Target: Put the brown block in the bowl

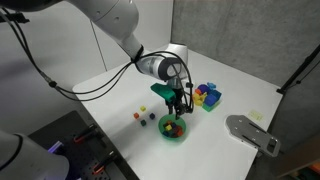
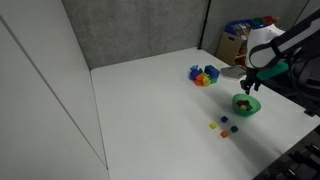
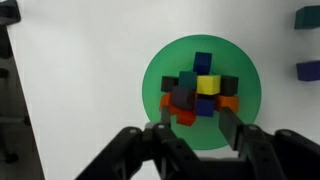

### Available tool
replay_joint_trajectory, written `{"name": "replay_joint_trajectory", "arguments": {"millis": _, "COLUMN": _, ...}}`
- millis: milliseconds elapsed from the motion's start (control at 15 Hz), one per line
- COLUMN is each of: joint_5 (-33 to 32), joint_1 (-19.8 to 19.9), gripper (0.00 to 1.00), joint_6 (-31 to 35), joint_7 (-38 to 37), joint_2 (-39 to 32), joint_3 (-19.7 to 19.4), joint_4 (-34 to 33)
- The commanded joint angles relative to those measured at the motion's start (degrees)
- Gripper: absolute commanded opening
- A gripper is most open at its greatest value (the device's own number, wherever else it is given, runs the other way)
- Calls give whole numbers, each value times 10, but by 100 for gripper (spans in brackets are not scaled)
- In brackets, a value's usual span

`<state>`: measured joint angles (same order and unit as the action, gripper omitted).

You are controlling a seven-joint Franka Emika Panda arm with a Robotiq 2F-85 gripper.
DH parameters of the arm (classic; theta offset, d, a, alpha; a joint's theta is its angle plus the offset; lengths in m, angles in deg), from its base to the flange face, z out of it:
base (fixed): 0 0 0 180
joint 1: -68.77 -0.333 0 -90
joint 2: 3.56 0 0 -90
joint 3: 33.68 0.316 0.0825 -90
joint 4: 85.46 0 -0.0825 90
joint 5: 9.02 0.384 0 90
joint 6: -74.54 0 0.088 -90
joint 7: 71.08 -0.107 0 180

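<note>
Hovering just above the bowl (image 3: 157,70) with the pincer (image 3: 197,128) half open, clasping nothing and touching nothing. Seen in the wrist view: the brown block (image 3: 183,98) inside the bowl, at the left of the heap of small cubes (image 3: 207,85).
</note>
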<state>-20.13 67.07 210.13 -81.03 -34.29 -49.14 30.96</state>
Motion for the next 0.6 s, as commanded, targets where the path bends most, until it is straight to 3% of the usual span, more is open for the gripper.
{"name": "replay_joint_trajectory", "arguments": {"millis": 0, "joint_5": -2, "joint_1": 25, "gripper": 86, "joint_6": -40, "joint_7": 20, "joint_2": 63, "joint_3": 21, "joint_4": 33}}
{"name": "replay_joint_trajectory", "arguments": {"millis": 133, "joint_5": 2, "joint_1": 32, "gripper": 99, "joint_6": -64, "joint_7": 35, "joint_2": 88, "joint_3": 31, "joint_4": 39}}
{"name": "replay_joint_trajectory", "arguments": {"millis": 533, "joint_5": 38, "joint_1": 54, "gripper": 100, "joint_6": -122, "joint_7": 93, "joint_2": 189, "joint_3": 69, "joint_4": 70}}
